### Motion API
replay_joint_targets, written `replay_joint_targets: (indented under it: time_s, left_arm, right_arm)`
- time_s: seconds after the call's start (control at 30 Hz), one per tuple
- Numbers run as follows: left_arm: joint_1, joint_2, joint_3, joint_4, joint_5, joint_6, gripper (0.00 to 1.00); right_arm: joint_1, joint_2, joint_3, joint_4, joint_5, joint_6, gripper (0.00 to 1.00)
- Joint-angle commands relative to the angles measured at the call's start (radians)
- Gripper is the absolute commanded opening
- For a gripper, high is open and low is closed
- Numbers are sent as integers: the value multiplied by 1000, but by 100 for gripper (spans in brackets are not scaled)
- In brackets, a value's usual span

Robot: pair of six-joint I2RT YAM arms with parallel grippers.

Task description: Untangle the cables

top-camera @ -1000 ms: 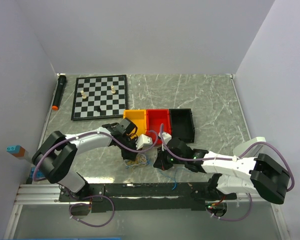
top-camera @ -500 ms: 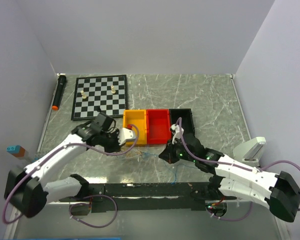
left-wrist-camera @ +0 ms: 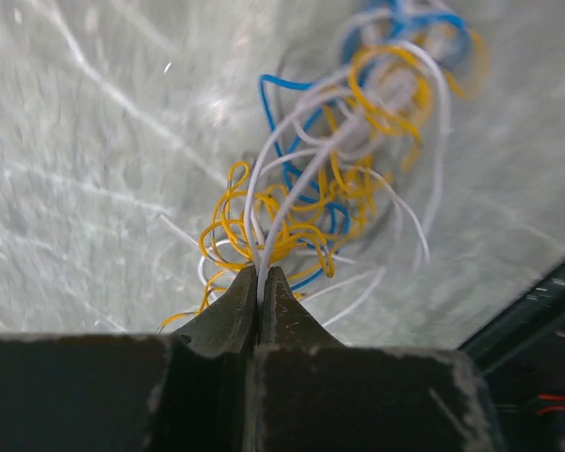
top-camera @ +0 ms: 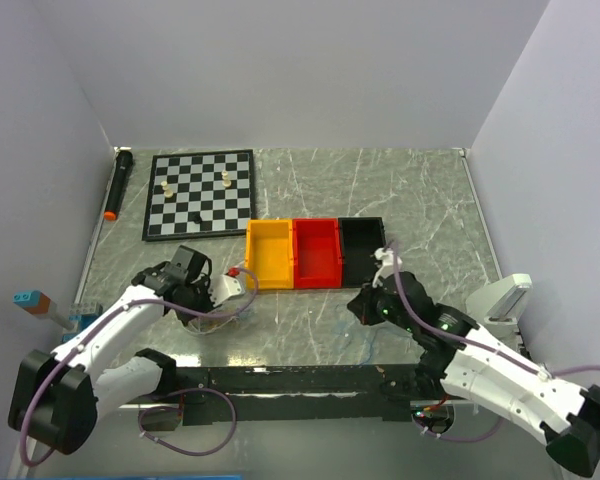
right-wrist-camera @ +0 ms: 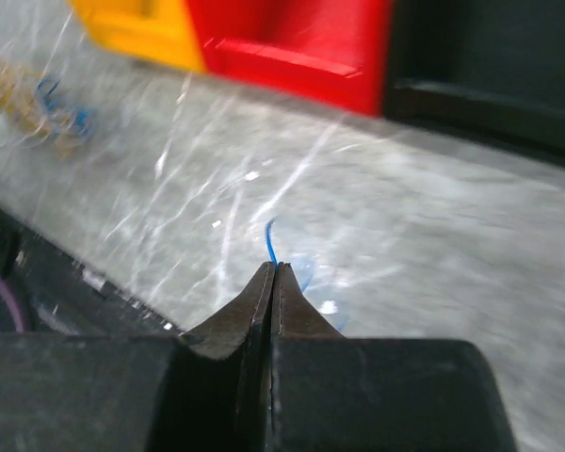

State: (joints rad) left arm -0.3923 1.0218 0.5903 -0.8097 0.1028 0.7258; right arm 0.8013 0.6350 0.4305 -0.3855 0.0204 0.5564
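Note:
In the left wrist view a loose tangle of thin yellow, blue and white cables (left-wrist-camera: pixel 344 160) lies over the marble table. My left gripper (left-wrist-camera: pixel 260 273) is shut on a white cable (left-wrist-camera: pixel 282 202) that runs up into the tangle. In the top view the left gripper (top-camera: pixel 208 300) is left of the yellow bin. My right gripper (right-wrist-camera: pixel 275 268) is shut on a thin blue cable (right-wrist-camera: pixel 269 240) just above the table. In the top view the right gripper (top-camera: pixel 358 308) is below the black bin. The tangle shows blurred at the far left of the right wrist view (right-wrist-camera: pixel 47 104).
A yellow bin (top-camera: pixel 269 254), a red bin (top-camera: pixel 317 251) and a black bin (top-camera: pixel 362 247) stand in a row mid-table. A chessboard (top-camera: pixel 200 193) with a few pieces and a black marker (top-camera: pixel 118 184) lie at the back left. A black rail (top-camera: pixel 300 380) runs along the near edge.
The two grippers have drawn apart: the left has moved left with the tangle, the right has moved right with the blue cable. Both stayed shut.

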Motion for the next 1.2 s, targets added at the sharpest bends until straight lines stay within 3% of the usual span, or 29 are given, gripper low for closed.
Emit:
replay_joint_targets:
  time_s: [0.0, 0.17, 0.33, 0.6, 0.83, 1.07, 1.17]
  left_arm:
    - [41, 58, 19, 72, -100, 9, 1]
    - [46, 83, 83, 35, -9, -5, 1]
    - [46, 64, 166, -22, 110, -15, 1]
    - [44, 54, 213, -92, 215, -9, 1]
    - [44, 46, 212, -105, 245, -22, 1]
    - [44, 5, 183, -97, 242, -34, 1]
    - [44, 3, 181, -100, 244, -43, 1]
  right_arm:
    - [-40, -104, 73, -138, 130, -3, 0]
    - [-53, -155, 102, -104, 90, 5, 0]
    - [-53, -120, 155, -63, 49, -26, 0]
    - [-54, -29, 327, 19, 104, -122, 0]
    - [-83, 104, 476, 296, 205, -271, 0]
    - [-169, 241, 514, 583, 129, -317, 0]
    - [-209, 299, 576, 632, 98, -323, 0]
